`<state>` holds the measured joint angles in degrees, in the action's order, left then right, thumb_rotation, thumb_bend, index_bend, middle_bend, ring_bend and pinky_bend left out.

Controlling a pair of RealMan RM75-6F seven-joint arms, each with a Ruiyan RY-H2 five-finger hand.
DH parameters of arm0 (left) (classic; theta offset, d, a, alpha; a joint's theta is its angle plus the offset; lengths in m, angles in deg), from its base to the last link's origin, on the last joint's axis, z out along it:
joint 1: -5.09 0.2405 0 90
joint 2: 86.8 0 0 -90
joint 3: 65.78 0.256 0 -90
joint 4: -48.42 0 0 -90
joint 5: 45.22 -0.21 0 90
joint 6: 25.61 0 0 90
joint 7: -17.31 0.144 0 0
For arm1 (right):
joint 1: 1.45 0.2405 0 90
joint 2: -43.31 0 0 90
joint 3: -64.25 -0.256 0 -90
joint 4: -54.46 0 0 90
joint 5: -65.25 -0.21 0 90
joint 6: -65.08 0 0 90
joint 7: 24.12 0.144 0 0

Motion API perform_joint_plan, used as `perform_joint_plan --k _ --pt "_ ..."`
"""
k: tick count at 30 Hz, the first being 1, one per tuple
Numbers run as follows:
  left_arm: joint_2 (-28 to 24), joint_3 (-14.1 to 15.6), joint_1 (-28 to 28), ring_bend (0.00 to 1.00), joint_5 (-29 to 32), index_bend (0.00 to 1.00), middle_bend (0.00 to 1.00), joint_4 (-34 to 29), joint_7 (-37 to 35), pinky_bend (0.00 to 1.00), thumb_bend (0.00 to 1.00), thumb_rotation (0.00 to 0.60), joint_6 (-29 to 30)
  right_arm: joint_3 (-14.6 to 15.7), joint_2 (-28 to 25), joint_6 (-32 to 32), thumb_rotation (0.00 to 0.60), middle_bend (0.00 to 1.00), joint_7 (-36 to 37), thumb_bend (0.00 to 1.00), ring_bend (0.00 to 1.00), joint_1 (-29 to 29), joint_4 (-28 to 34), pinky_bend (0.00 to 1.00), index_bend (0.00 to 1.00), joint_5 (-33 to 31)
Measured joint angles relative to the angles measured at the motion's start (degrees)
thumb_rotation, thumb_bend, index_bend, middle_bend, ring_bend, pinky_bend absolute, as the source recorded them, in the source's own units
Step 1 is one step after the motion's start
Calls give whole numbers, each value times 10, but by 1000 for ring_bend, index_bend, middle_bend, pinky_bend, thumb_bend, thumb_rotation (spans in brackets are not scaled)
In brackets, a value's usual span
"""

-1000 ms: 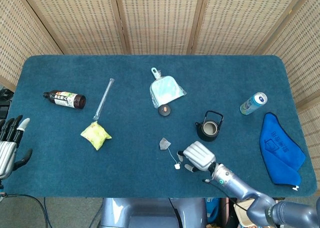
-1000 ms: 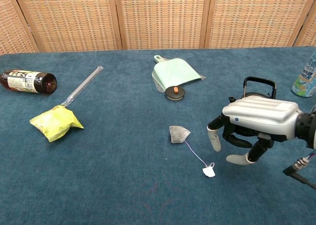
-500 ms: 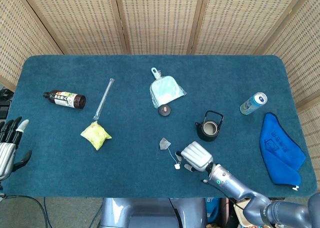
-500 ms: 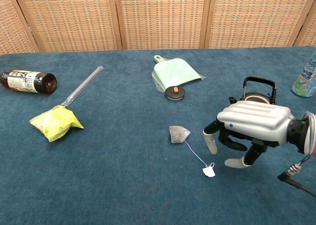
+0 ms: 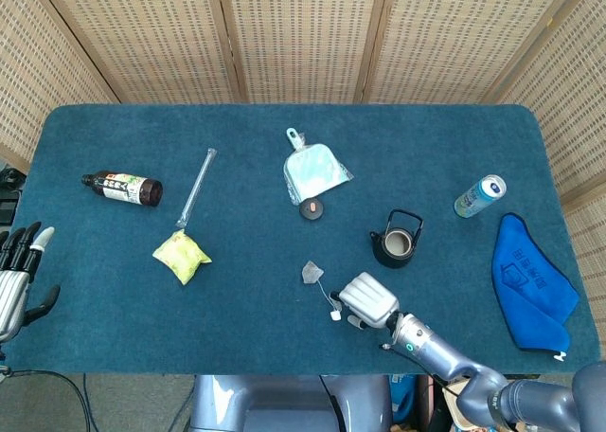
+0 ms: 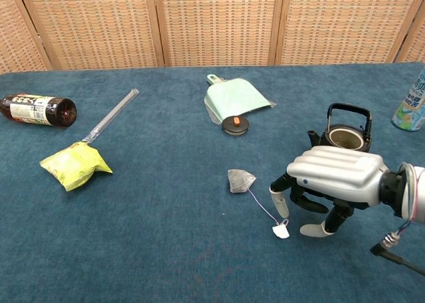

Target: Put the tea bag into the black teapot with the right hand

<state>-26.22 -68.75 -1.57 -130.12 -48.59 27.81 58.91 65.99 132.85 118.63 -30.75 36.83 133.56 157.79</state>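
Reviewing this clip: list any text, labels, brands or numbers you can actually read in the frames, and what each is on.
None can be quoted.
Brown bottle: label with printed characters, too small and blurred to read.
Can: printing on its side, too blurred to read.
Blue cloth: a pale outlined logo, with no legible letters.
Tea bag tag and yellow snack packet: no legible print.

The right hand (image 6: 329, 183) hangs low, palm down, just in front of the black teapot (image 6: 346, 131), fingers (image 6: 279, 200) curled downward and holding nothing. The left hand (image 5: 17, 280) rests far off from the teapot, fingers spread upward.
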Motion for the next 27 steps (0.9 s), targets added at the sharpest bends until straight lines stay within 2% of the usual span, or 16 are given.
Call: perform_joint_plan --k 27 --pt "5 1 0 0 3 0 0 13 -16 0 377 600 -4 5 24 -15 600 913 -11 425 960 10 -19 989 536 -9"
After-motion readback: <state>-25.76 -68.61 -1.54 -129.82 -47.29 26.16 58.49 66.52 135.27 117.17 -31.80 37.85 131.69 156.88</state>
